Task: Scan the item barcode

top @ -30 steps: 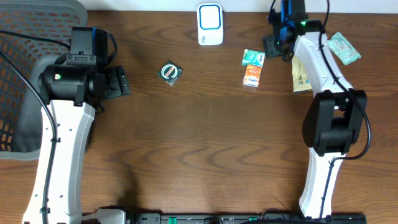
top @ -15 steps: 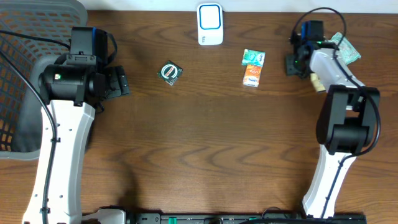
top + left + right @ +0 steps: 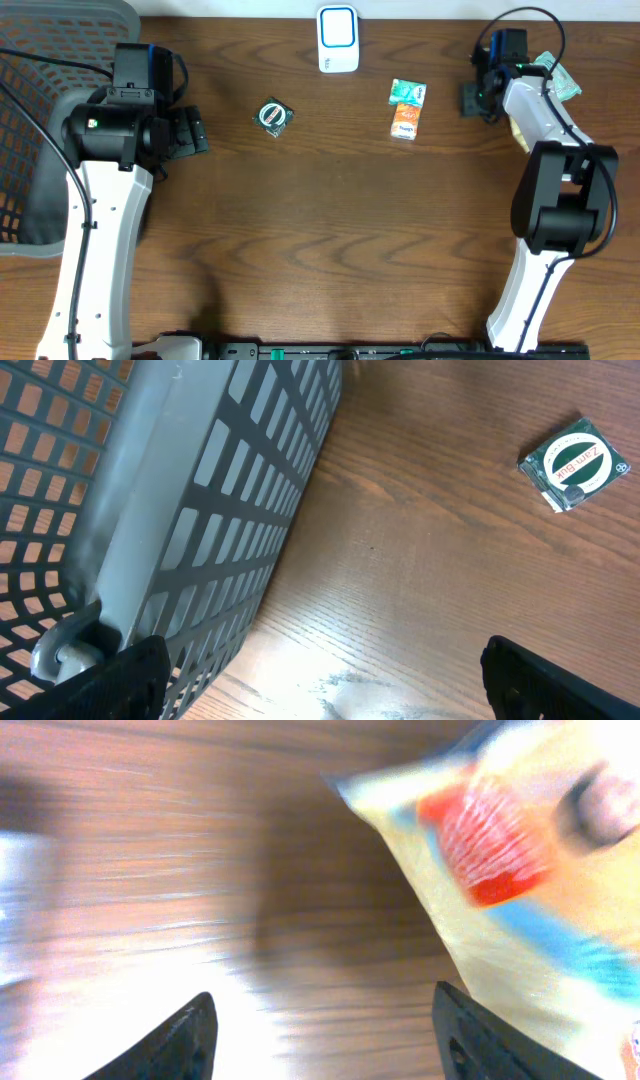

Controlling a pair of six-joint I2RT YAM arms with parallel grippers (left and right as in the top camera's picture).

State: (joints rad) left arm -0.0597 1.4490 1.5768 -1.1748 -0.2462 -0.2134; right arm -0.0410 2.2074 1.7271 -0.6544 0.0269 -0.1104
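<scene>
Looking down from overhead, a white scanner with a blue-edged face is standing at the far edge of the brown wooden table. A small green-and-white round-labelled packet is lying left of centre, and a green packet is touching an orange one right of centre; their print is too small to read here. The left gripper is pointing right beside a grey mesh basket, its arm bending up from the near edge. The right gripper is reaching to the far right, its arm lying partly over a yellowish pouch and a pale green packet.

Peering from the left wrist, the round label is reading "Zam-Buk" on the packet, lying well apart from the basket. The left gripper's dark fingertips are spreading wide at the frame's lower corners, holding nothing.

Seen from the right wrist, everything is blurring. The pouch, cream with red and blue markings, is lying on the table to the right, its writing unreadable. The right gripper is standing apart, nothing between its fingertips.
</scene>
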